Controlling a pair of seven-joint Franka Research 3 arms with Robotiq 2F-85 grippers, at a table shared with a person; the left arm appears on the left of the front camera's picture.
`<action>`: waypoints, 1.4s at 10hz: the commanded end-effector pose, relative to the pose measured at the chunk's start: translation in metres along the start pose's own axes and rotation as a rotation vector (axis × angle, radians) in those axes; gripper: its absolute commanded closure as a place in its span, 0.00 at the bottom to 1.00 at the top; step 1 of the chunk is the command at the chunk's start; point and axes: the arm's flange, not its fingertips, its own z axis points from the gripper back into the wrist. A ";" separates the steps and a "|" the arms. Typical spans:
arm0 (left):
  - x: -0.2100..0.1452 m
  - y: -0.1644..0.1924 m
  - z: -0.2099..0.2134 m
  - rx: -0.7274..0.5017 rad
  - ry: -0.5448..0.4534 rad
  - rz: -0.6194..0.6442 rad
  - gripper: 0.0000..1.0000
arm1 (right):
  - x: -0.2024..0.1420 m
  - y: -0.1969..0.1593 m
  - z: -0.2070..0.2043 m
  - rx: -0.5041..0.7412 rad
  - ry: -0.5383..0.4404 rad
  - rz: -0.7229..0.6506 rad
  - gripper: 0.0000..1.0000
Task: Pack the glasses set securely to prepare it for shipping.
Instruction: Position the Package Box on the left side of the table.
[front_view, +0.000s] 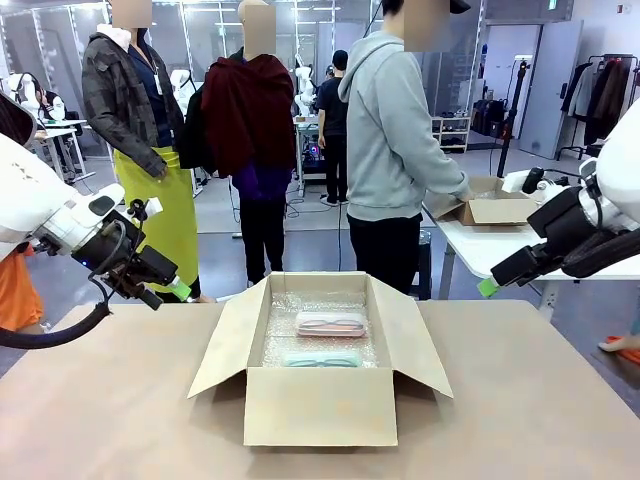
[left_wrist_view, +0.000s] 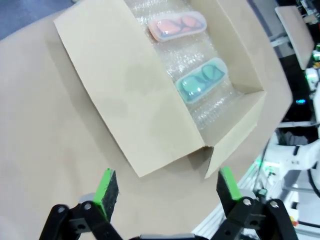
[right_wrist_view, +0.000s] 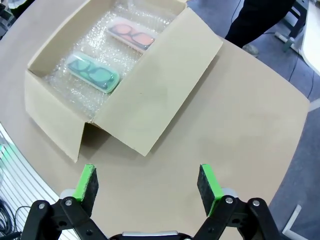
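Two cases of the glasses set lie side by side on bubble wrap inside an open cardboard box (front_view: 320, 405) at the table's middle. The pale pink case (front_view: 331, 323) (left_wrist_view: 177, 25) (right_wrist_view: 132, 34) lies farther from me, the mint green case (front_view: 320, 358) (left_wrist_view: 202, 80) (right_wrist_view: 93, 72) nearer. My left gripper (front_view: 165, 290) (left_wrist_view: 167, 189) hovers open above the table, left of the box. At the right my right gripper (front_view: 487, 287) (right_wrist_view: 148, 183) hangs open above the table's far right edge. Neither holds anything.
The box's side flaps (front_view: 227, 340) (front_view: 422, 338) splay outward to left and right, its front wall faces me. A person in a grey hoodie (front_view: 395, 130) stands just beyond the far edge, turned to another table with a box (front_view: 492, 205). Bare tabletop (front_view: 110, 410) surrounds the box.
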 end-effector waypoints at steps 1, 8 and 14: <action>0.014 0.039 -0.013 -0.128 0.067 0.083 0.00 | -0.002 0.000 0.000 -0.002 0.008 -0.007 0.00; 0.039 0.135 -0.096 -0.364 0.038 0.282 0.00 | -0.002 0.000 0.000 -0.002 0.008 -0.007 0.00; 0.028 0.152 -0.145 -0.410 0.025 0.417 0.00 | -0.002 0.000 0.000 -0.002 0.008 -0.007 0.00</action>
